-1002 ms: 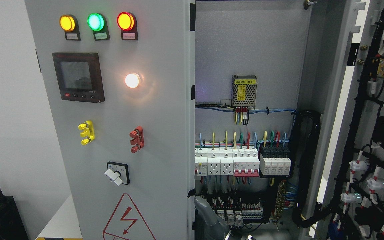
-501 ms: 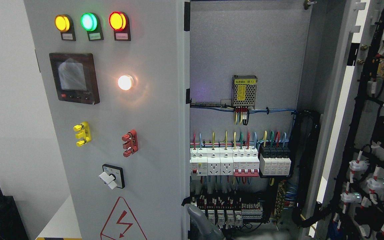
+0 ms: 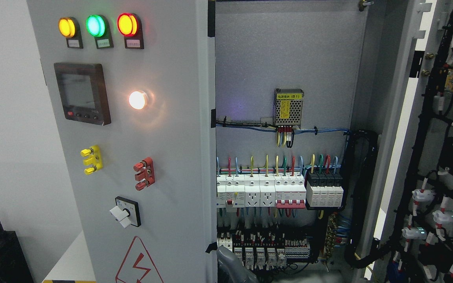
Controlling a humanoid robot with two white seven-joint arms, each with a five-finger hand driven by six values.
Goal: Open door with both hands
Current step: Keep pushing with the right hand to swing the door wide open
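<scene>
Left door [image 3: 163, 157] is partway open, its tall free edge just left of the grey hand [image 3: 232, 264] at the bottom. You can't tell which arm that is or its finger state. Right door [image 3: 442, 149] is swung wide, far right.

- The left door [image 3: 163, 157] fills the left half of the view, swung partly open, its free edge just left of the middle.
- On it, top to bottom: three lamps [image 3: 96, 26] in a row, a meter [image 3: 82, 93] with a lit lamp [image 3: 137, 100] to its right, two terminal blocks [image 3: 91, 159] side by side, a rotary switch [image 3: 126, 212], and a warning sign [image 3: 139, 265] at the bottom edge.
- Right of that door, the cabinet's back panel [image 3: 281, 59] shows.
- On the panel, a power supply [image 3: 288, 107] sits above a row of breakers [image 3: 279, 190]; relays [image 3: 262, 251] lie below those.
- A hand [image 3: 232, 267] shows at the bottom edge, just right of the door's edge, before the relays.
- The right door [image 3: 442, 157] stands open at far right, wiring on its inner face.
- A wall [image 3: 6, 137] lies behind, left of the left door.
</scene>
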